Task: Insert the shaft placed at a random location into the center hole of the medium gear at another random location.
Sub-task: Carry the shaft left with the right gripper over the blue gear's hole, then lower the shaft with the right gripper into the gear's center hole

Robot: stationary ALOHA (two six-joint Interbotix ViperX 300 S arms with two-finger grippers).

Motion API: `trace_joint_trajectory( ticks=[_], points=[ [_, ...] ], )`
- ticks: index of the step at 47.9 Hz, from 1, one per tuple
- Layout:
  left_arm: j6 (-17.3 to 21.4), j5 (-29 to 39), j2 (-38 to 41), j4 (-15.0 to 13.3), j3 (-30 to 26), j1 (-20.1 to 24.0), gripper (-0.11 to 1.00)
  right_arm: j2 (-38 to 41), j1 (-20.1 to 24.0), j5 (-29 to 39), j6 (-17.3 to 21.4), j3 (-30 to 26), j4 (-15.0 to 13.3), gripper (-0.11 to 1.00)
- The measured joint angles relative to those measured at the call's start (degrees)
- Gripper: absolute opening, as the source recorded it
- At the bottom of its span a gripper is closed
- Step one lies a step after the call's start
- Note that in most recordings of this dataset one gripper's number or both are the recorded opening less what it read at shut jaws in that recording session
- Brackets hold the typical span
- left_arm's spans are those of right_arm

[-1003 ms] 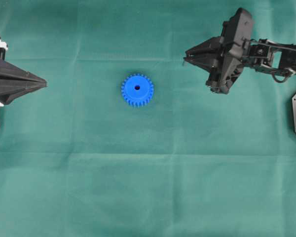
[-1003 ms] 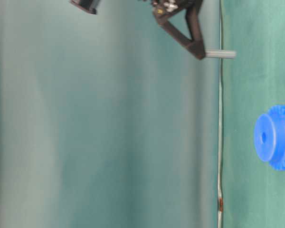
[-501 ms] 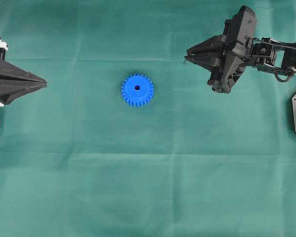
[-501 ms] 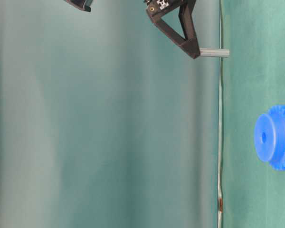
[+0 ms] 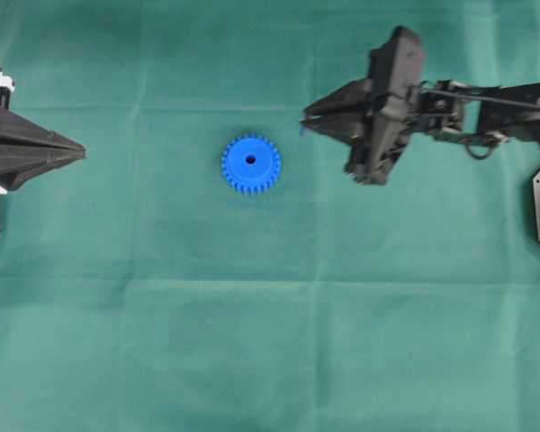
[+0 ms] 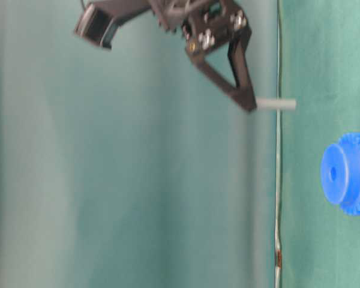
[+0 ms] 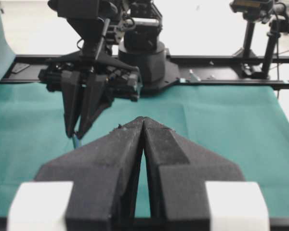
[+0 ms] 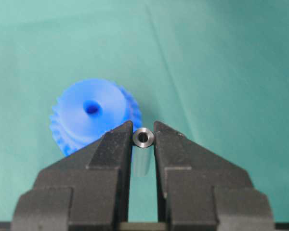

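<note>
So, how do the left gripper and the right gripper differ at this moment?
The left gripper is shut and holds nothing, while the right gripper is shut on the shaft. The left gripper sits at the edge of the green cloth, far from the blue gear; the right gripper hangs in the air, nearer to the gear. Both are black, with pointed jaws.

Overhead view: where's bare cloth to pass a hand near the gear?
Bare cloth runs all round the medium gear, widest below it. The right hand with the shaft crowds the gear's upper right; the left hand sits at the left edge.
</note>
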Motion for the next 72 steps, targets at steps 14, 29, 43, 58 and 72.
trace_joint_trajectory(
  ticks=[14, 29, 43, 58, 72],
  points=[
    [-0.3, 0.0, 0.0, 0.0, 0.0, 0.0, 0.00, 7.0, 2.5, 0.0, 0.0, -7.8, 0.1, 0.14],
    [-0.3, 0.3, 0.0, 0.0, 0.0, 0.0, 0.00, 10.2, 3.3, 0.4, 0.1, -11.4, 0.1, 0.14],
    [-0.3, 0.3, 0.0, -0.1, 0.0, 0.0, 0.00, 10.7, 3.3, 0.4, 0.0, -11.5, 0.3, 0.14],
    [-0.3, 0.3, 0.0, 0.0, 0.0, 0.0, 0.00, 14.1, 3.3, 0.0, 0.0, -11.8, 1.7, 0.14],
    [-0.3, 0.3, 0.0, 0.0, 0.0, 0.0, 0.00, 14.5, 3.3, -0.4, 0.1, -12.2, 2.0, 0.14]
  ],
)
